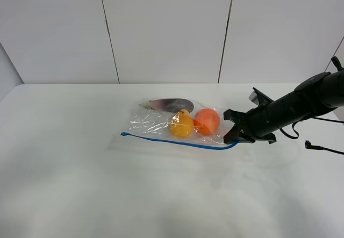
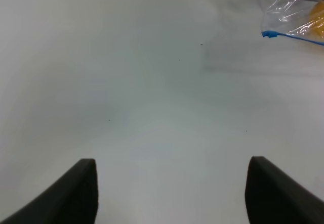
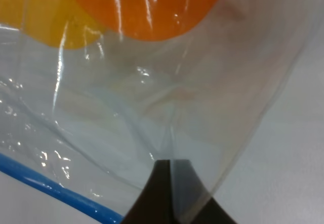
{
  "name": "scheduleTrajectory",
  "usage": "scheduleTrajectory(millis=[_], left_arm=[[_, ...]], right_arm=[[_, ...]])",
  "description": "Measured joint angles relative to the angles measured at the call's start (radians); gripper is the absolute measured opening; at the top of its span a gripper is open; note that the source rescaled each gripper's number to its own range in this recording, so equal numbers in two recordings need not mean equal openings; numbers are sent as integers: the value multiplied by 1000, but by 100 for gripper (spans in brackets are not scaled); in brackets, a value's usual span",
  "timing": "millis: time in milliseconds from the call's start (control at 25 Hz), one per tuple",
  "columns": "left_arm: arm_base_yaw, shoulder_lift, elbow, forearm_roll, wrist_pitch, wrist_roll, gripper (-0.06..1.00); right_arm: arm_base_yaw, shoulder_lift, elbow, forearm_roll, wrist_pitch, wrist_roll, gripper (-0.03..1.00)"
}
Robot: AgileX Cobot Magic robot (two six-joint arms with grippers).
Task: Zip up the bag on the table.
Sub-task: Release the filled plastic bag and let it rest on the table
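The clear bag point(image 1: 161, 126) lies on the white table point(image 1: 80, 184), its blue zip strip point(image 1: 177, 141) along the near edge. Inside are a yellow pear point(image 1: 181, 125), an orange point(image 1: 207, 121) and a dark item point(image 1: 171, 105). My right gripper point(image 1: 235, 136) is at the bag's right corner, at the zip strip's right end. In the right wrist view its jaws point(image 3: 171, 193) are shut on the plastic, near the strip point(image 3: 50, 188). My left gripper point(image 2: 172, 193) is open and empty above bare table. The bag's left end point(image 2: 291, 11) shows far off in its view.
A black cable point(image 1: 320, 147) lies on the table behind the right arm. A white panelled wall point(image 1: 166, 28) stands behind the table. The left arm does not show in the exterior high view.
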Motion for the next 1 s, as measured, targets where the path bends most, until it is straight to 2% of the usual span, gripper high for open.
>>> scheduleTrajectory(millis=[640,720,800,920,1000], left_arm=[[0,0,0,0,0,2,68],[0,0,0,0,0,2,68],[0,0,0,0,0,2,68],[0,0,0,0,0,2,68],[0,0,0,0,0,2,68]], right_arm=[[0,0,0,0,0,0,0],[0,0,0,0,-1,0,3],[0,0,0,0,-6,0,12],[0,0,0,0,-18,0,47],[0,0,0,-1,-19,0,73]])
